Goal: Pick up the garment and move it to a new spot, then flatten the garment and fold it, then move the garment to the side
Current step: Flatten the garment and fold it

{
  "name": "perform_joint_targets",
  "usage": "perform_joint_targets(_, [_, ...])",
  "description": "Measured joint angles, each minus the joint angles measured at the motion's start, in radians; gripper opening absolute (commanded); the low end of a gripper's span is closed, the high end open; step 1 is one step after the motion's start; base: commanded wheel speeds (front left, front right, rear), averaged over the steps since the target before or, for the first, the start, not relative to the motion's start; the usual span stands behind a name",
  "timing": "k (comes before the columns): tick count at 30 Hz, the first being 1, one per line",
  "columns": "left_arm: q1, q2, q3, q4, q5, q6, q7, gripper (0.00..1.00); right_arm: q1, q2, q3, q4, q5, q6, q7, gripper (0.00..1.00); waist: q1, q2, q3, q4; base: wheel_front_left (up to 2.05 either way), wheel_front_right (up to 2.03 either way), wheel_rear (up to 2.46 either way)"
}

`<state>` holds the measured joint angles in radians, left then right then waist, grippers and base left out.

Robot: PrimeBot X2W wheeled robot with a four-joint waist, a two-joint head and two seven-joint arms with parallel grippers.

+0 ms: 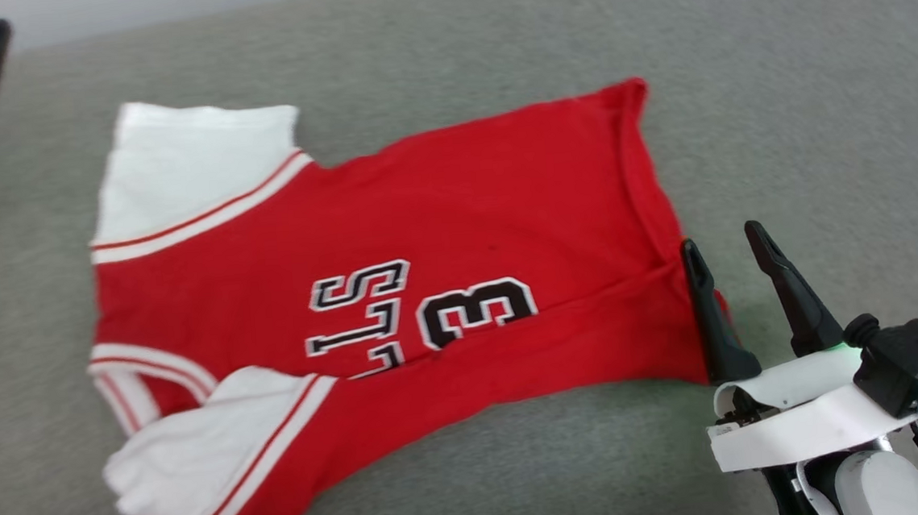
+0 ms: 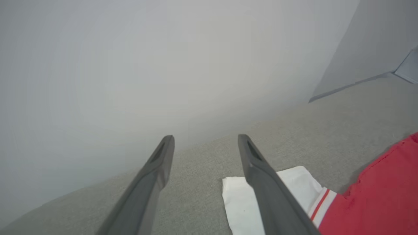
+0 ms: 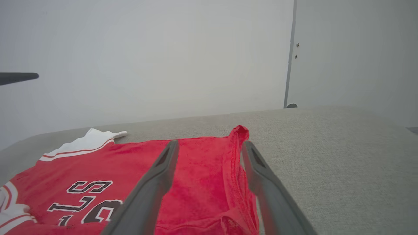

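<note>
- The garment is lying spread on the grey fabric-covered bench, with its collar end to the left and its hem to the right. Its near long edge is already lying folded over part of the lettering.
- The right hand is hovering at the near right corner of the hem. Its fingers are standing wide apart and gripping nothing.
- The left hand is hanging open and empty above the far left of the bench, near the far white sleeve.
- The step in hand is looking like the fold. To do it well, the right hand should be pinching both layers at the hem corner, not the top one alone.
- The left hand should be taking the matching spot at the sleeve end, so that both ends are lifting evenly and the crease is landing straight.
- The hem is bunching slightly, so smoothing it first is the safer course.
</note>
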<state>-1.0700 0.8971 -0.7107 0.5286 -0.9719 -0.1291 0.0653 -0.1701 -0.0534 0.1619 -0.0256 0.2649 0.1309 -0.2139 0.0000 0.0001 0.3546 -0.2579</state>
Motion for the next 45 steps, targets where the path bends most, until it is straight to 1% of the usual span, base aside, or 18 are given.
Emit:
perform_joint_targets(1, [0.000,0.000,0.000,0.000,0.000,0.000,0.000,1.00,0.000,0.000,0.000,0.000,0.000,0.000,0.000,1.00,0.0000,0.0000,0.000,0.000,0.00,0.00,0.00])
perform_joint_targets(4, [-0.056,0.028,-0.061,0.028,-0.046,0.000,0.097,1.00,0.000,0.000,0.018,-0.012,0.009,0.000,-0.007,1.00,0.0000,-0.0001,0.024,-0.045,0.00,0.00,0.00])
perform_joint_targets(8, [-0.101,0.066,-0.138,0.063,-0.115,0.000,0.261,1.00,0.001,0.000,0.041,-0.029,0.015,0.000,-0.012,1.00,0.0001,0.0000,0.056,-0.098,0.00,0.00,0.00])
perform_joint_targets(12, [-0.126,0.098,-0.190,0.090,-0.195,0.000,0.442,1.00,0.005,0.000,0.051,-0.044,0.016,0.000,-0.012,1.00,0.0000,-0.0001,0.088,-0.140,0.00,0.00,0.00])
perform_joint_targets(14, [-0.136,0.110,-0.202,0.098,-0.231,0.000,0.507,1.00,0.012,0.000,0.062,-0.051,0.018,0.000,-0.010,1.00,0.0000,-0.0001,0.105,-0.155,0.00,0.00,0.00])
perform_joint_targets(17, [-0.147,0.138,-0.208,0.095,-0.290,0.000,0.569,1.00,0.013,0.001,0.072,-0.061,0.019,0.000,-0.005,1.00,0.0001,-0.0001,0.125,-0.177,0.00,0.00,0.00])
perform_joint_targets(22, [-0.160,0.170,-0.233,0.090,-0.333,0.000,0.661,1.00,0.014,0.001,0.077,-0.074,0.017,0.000,0.008,1.00,0.0001,-0.0001,0.152,-0.204,0.00,0.00,0.00])
perform_joint_targets(26, [-0.174,0.182,-0.248,0.081,-0.348,0.000,0.680,1.00,0.016,0.001,0.084,-0.083,0.017,0.000,0.014,1.00,0.0000,0.0000,0.169,-0.216,0.00,0.00,0.00])
perform_joint_targets(27, [-0.174,0.182,-0.248,0.081,-0.348,0.000,0.680,0.90,0.016,0.001,0.084,-0.083,0.017,0.000,0.014,1.00,0.0000,0.0000,0.169,-0.216,0.00,0.00,0.00])
perform_joint_targets(28, [-0.176,0.182,-0.250,0.078,-0.355,0.000,0.683,0.50,0.016,0.001,0.084,-0.085,0.017,0.000,0.017,1.00,0.0000,-0.0001,0.171,-0.217,0.00,0.00,0.00])
perform_joint_targets(30, [-0.180,0.184,-0.251,0.069,-0.369,0.001,0.684,0.00,0.016,0.001,0.084,-0.087,0.017,0.000,0.021,1.00,0.0000,0.0000,0.174,-0.215,0.00,0.00,0.00])
perform_joint_targets(33, [-0.180,0.176,-0.258,0.057,-0.389,0.001,0.683,0.00,0.009,0.001,0.094,-0.089,0.016,0.000,0.043,1.00,0.0001,0.0000,0.176,-0.209,0.00,0.00,0.00])
perform_joint_targets(36, [-0.181,0.169,-0.267,0.045,-0.393,0.001,0.671,0.00,-0.044,0.001,0.113,-0.091,0.006,0.000,0.091,1.00,0.0001,-0.0001,0.176,-0.202,0.00,0.00,0.00])
perform_joint_targets(38, [-0.181,0.164,-0.272,0.040,-0.398,0.001,0.658,0.00,-0.097,0.001,0.121,-0.088,-0.009,0.000,0.150,1.00,0.0000,0.0000,0.175,-0.197,0.00,0.00,0.00])
perform_joint_targets(41, [-0.183,0.152,-0.280,0.029,-0.403,0.001,0.644,0.00,-0.218,-0.004,0.128,-0.074,-0.037,0.000,0.261,1.00,0.0000,0.0000,0.174,-0.185,0.00,0.00,0.00])
perform_joint_targets(45, [-0.199,0.135,-0.293,0.014,-0.404,0.001,0.633,0.00,-0.403,-0.036,0.129,-0.022,-0.027,0.000,0.424,1.00,0.0000,0.0000,0.177,-0.162,0.00,0.00,0.00])
